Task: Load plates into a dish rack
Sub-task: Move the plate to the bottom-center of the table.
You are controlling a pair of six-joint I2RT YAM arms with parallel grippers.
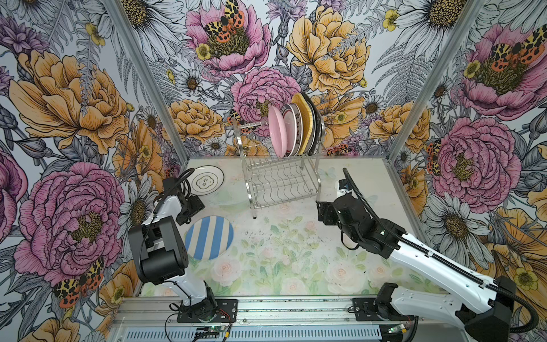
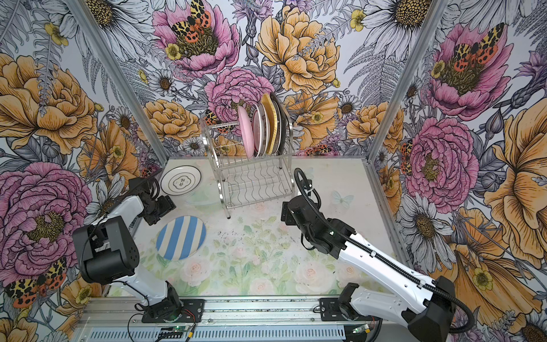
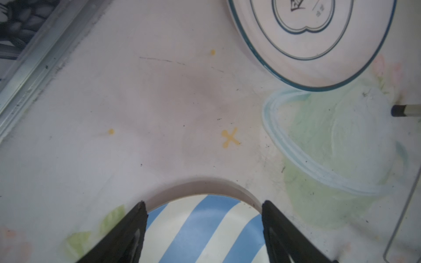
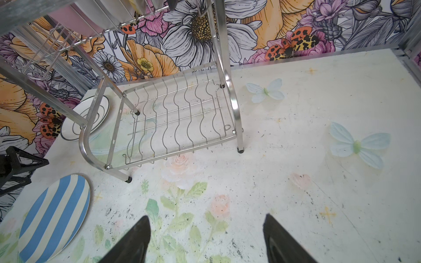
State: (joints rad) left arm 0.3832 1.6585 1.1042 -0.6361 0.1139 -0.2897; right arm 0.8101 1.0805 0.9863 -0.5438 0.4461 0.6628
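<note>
Left gripper (image 3: 204, 203): jaws spread wide, nothing clamped. It sits low over the far-left rim of the blue-white striped plate (image 1: 209, 237). In the left wrist view that rim shows between the two fingers. Can't tell if the tips touch it.

The striped plate lies flat on the table (image 1: 284, 254), left side, in front of the dish rack (image 1: 282, 185) and clear of its legs.

Right gripper (image 4: 206, 216): jaws apart too, empty. It hangs over bare table near the rack's front right leg.

The dish rack stands upright at back centre. In both top views the plates stand on edge at the right end of its upper tier:
- the pink plate (image 1: 277, 131) on the left of the row
- white dark-rimmed plates (image 1: 291, 130) next
- the yellow woven-look square plate (image 1: 305, 124) after those
- a dark plate (image 1: 315, 124) at the right end

They're packed close, so the exact count is unclear.

The white plate with dark rings (image 1: 205, 180) lies flat at back left, just beside the rack's left legs and apart from the striped plate.
</note>
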